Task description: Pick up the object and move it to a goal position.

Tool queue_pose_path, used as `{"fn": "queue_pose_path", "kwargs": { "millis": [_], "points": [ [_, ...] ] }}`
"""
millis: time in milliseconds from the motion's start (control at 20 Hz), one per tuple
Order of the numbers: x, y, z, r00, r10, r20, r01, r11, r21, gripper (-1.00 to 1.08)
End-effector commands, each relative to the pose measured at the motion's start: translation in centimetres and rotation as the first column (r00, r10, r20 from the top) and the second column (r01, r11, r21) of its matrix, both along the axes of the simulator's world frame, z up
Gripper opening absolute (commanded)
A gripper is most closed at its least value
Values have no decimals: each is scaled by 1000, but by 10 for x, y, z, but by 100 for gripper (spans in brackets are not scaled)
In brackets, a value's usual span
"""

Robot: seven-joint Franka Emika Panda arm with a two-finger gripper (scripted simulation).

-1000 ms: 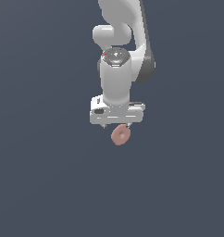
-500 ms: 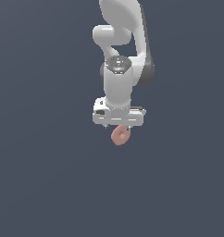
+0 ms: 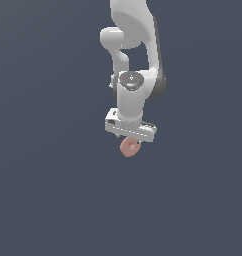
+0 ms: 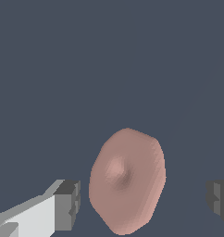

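nothing is crowding the pink ring (image 3: 129, 147), which is hanging just under the claw (image 3: 130, 141), at 6 o'clock from the wrist. in the wrist view the fingers (image 4: 67, 203) are standing apart from the ring (image 4: 127, 180), gaps showing on both sides. plain dark surface (image 3: 48, 190) is lying open all around. against a second ago, the arm is sitting slightly lower.

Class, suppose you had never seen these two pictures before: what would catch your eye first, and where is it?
The salmon-pink ring stands out against the plain dark background, sitting between the gripper's dark fingertips with gaps showing on both sides. In the exterior view it sits just under the white arm, near the picture's centre.
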State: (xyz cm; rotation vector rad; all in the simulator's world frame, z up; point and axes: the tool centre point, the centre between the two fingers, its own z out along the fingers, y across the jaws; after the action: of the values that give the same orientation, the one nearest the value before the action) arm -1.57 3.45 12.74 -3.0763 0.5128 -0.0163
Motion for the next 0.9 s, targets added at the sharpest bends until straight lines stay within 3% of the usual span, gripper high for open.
{"fn": "queue_pose_path", "kwargs": {
  "millis": [0, 400, 850],
  "points": [
    [-5, 2, -10, 998, -64, -4, 64, 998, -2, 100],
    [-20, 7, -35, 972, -235, -12, 234, 972, -12, 100],
    [-29, 9, -48, 944, -329, -14, 329, 944, -20, 100]
  ]
}}
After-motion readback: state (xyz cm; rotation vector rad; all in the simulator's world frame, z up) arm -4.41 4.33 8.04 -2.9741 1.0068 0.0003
